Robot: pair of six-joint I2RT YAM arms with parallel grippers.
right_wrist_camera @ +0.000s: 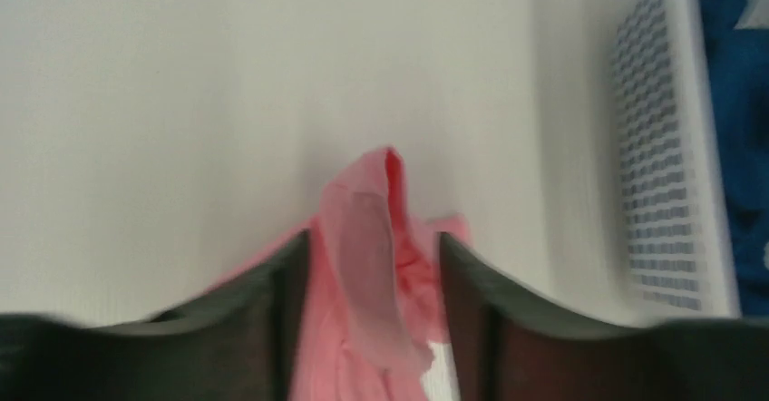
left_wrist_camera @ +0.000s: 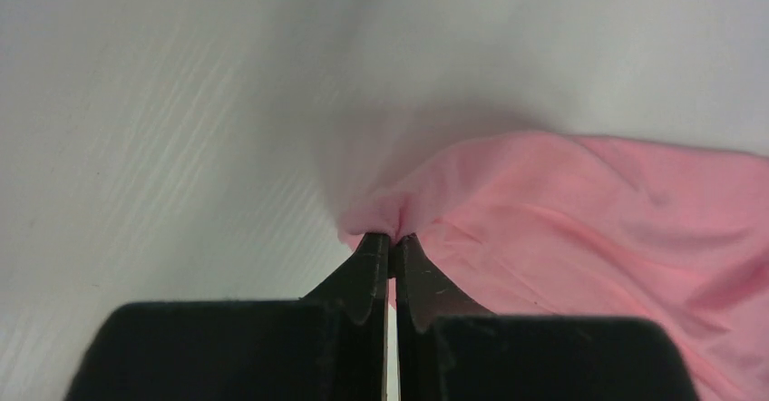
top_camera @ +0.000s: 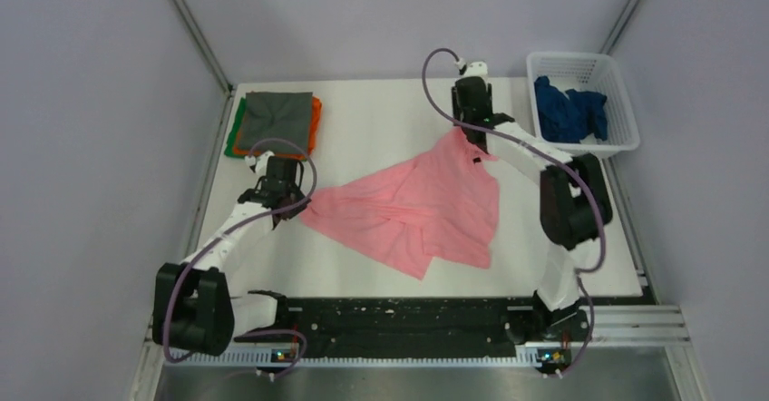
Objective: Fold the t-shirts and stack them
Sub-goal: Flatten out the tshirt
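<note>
1. Two arms work on one light pink t-shirt [top_camera: 408,210]. It lies spread and creased at the centre of the white table [top_camera: 381,111], drawn out between the grippers.
2. Left gripper [top_camera: 302,203]: the jaws are pressed together on the shirt's left corner. In the wrist view the cloth puckers at the tips [left_wrist_camera: 394,240].
3. Right gripper [top_camera: 470,131]: it stands at the shirt's far corner with the jaws apart. A fold of pink cloth stands upright between them [right_wrist_camera: 374,238], and a sliver of table shows beside one finger.
4. Folded stack, far left corner: a grey t-shirt [top_camera: 278,111] lies on top, with orange [top_camera: 316,115] and green [top_camera: 234,136] edges showing beneath. It sits just beyond the left gripper and apart from the pink cloth.
5. White mesh basket [top_camera: 626,140], far right edge: it holds a crumpled dark blue t-shirt [top_camera: 567,111] and stands near the right arm's forearm.
6. Open room: bare table lies between the stack and the right gripper. More bare table lies between the pink shirt's near hem and the black rail [top_camera: 408,315].
7. Limits: grey walls [top_camera: 100,102] close the left, far and right sides.
</note>
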